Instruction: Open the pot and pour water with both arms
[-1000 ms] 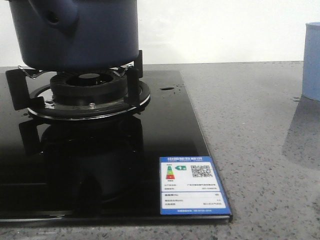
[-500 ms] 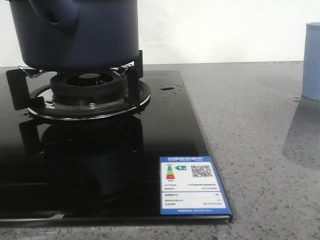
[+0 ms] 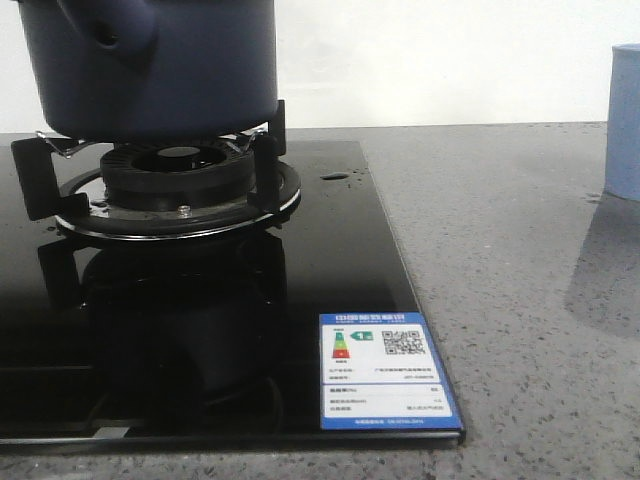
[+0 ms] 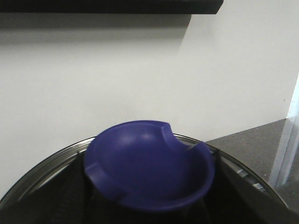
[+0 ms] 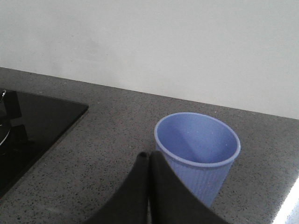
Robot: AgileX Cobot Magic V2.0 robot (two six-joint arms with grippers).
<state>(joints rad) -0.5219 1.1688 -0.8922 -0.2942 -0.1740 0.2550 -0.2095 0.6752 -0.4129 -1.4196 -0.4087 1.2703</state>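
Observation:
The dark navy pot sits on the burner grate at the far left of the front view, its stubby handle pointing toward the camera and its top cut off by the frame. In the left wrist view, my left gripper is shut on the blue knob of the pot's lid, whose metal rim curves around it. My right gripper is shut and empty, close beside a pale-blue cup. A small puddle of water lies on the hob.
The black glass hob carries a label sticker at its near right corner. Grey speckled counter lies to its right, with the cup at the right edge. A white wall stands behind.

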